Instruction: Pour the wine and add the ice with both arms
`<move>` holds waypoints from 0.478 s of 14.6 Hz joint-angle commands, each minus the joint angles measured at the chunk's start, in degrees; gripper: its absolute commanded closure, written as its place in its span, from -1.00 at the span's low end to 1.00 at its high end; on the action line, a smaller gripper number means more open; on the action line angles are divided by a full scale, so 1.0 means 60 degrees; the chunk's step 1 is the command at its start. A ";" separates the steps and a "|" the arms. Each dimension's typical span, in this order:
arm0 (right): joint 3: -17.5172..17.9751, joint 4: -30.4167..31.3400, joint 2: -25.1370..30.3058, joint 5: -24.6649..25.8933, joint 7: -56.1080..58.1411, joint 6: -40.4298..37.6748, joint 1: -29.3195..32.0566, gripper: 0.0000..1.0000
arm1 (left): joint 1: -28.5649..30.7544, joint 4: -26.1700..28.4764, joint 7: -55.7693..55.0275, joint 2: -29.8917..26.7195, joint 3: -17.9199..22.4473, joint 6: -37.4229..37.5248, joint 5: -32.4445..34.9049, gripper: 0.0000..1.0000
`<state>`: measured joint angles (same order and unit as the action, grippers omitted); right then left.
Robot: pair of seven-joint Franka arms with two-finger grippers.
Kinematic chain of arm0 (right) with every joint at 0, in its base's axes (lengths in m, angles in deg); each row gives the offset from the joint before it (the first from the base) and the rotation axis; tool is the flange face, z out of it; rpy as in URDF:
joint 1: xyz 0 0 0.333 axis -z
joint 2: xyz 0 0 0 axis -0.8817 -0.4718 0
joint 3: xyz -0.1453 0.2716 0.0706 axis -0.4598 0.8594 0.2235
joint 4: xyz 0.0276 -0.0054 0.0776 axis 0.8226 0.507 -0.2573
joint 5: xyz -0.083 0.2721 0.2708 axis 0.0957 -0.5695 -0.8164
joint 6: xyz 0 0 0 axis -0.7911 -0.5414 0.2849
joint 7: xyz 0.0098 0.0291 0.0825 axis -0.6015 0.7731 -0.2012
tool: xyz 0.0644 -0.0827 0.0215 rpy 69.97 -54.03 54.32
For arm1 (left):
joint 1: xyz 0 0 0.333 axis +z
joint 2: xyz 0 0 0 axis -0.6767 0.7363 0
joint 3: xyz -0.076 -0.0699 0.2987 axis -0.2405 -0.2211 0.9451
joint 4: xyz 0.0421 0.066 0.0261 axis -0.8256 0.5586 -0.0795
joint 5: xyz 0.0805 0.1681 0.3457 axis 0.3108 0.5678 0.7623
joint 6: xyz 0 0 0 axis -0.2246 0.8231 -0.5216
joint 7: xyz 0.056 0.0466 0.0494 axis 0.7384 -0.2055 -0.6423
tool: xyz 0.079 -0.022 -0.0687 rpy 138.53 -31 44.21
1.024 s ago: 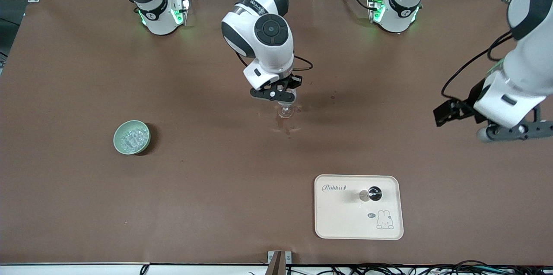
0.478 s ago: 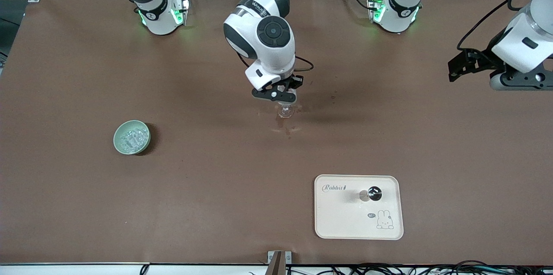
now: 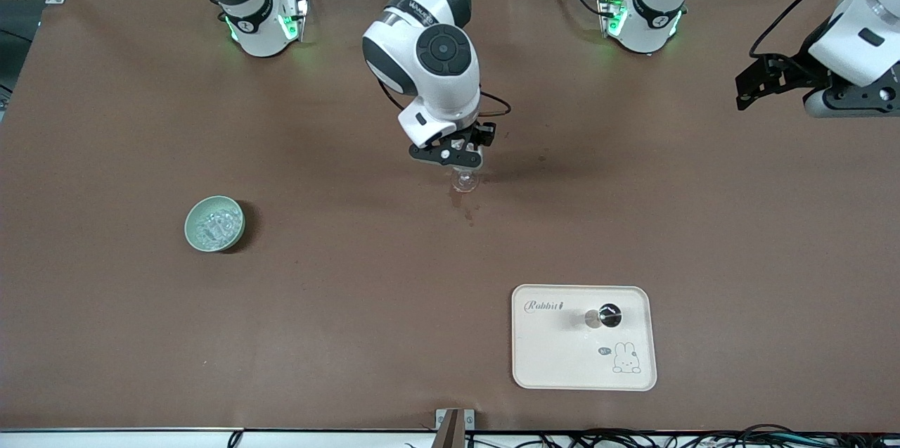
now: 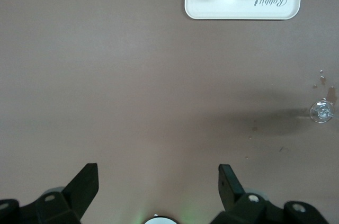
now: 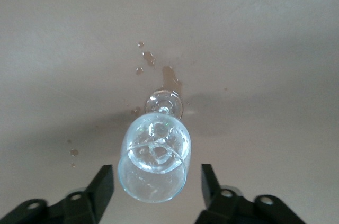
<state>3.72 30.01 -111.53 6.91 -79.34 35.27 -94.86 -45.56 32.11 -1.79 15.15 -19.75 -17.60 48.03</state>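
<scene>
A clear stemmed glass (image 3: 464, 181) stands mid-table, and whitish chunks of ice (image 5: 157, 152) lie in its bowl. My right gripper (image 5: 156, 173) hovers just above the glass (image 5: 153, 181), open, one finger on each side of the rim and neither touching it. I cannot tell whether wine is in the glass. A pale green bowl (image 3: 214, 223) with more ice (image 3: 213, 224) sits toward the right arm's end. My left gripper (image 4: 159, 173) hangs open with nothing in it, high over bare table at the left arm's end.
A cream tray (image 3: 555, 356) near the front camera carries a small silver object with a dark round top (image 3: 603, 317). Brownish drops (image 5: 170, 75) stain the brown table beside the glass's foot.
The right gripper's fingers have opened above the glass. The left arm has swung up and toward its base, away from the front camera.
</scene>
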 commanded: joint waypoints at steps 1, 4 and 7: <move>-0.0138 -0.0400 0.0465 0.0797 -0.0176 -0.0724 0.0301 -1.00 | -0.0047 0.0284 -0.0086 -0.0402 0.0051 -0.0184 -0.0116 -1.00; -0.0110 -0.0342 0.1375 0.2163 -0.0089 -0.1411 0.1454 -1.00 | -0.0017 0.0225 -0.0116 -0.0373 0.0095 -0.0184 -0.0130 -1.00; -0.0081 -0.0298 0.1581 0.2881 0.0568 -0.1502 0.2889 -1.00 | 0.0041 0.0035 -0.0102 -0.0329 0.0095 -0.0184 -0.0145 -1.00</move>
<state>2.11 25.91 -103.47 21.55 -77.67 25.91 -82.99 -45.44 32.15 -2.13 14.02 -19.46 -18.10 48.03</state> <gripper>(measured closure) 0.000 0.000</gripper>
